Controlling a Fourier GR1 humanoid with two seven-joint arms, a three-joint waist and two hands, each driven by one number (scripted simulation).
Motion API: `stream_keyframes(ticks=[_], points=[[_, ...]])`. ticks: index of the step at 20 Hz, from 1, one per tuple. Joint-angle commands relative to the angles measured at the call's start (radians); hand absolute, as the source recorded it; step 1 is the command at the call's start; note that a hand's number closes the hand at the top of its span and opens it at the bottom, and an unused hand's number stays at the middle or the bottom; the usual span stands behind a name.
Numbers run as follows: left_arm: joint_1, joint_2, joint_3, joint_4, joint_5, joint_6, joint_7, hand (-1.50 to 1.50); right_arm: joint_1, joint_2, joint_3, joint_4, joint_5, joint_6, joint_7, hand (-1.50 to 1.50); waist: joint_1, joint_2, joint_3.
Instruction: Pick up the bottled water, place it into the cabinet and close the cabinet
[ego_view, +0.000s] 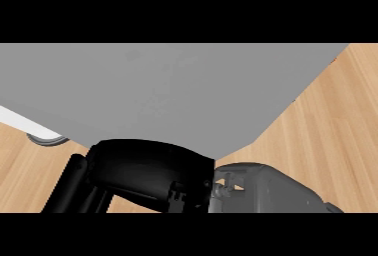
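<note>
A large grey cabinet panel fills most of the head view and hides whatever lies behind it. The bottled water shows nowhere. My right hand is at the lower middle, directly under the panel's lower corner and against its edge. Its grey forearm enters from the lower right. The fingers run straight down to the left and hold nothing. My left hand is out of sight.
A white strip of the cabinet's edge shows at the left, with a small grey round part under it. The wooden floor lies bare to the right and at the lower left.
</note>
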Motion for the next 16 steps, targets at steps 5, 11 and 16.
stream_keyframes(ticks=[5,11,16], points=[[0.132,-0.072,0.119,-0.011,-0.011,-0.098,-0.018,-1.50,-0.005,0.006,-0.092,0.218,-0.107,0.058,-0.035,1.50,-0.049,0.002,0.003],[0.111,-0.115,0.137,-0.020,-0.021,-0.102,0.043,-1.50,-0.009,-0.034,-0.201,0.393,-0.099,0.204,-0.082,1.50,-0.064,0.006,0.003],[0.153,-0.171,0.184,0.010,-0.065,-0.167,0.039,-1.50,-0.019,-0.075,-0.293,0.526,-0.070,0.259,-0.132,1.50,-0.057,0.007,0.002]])
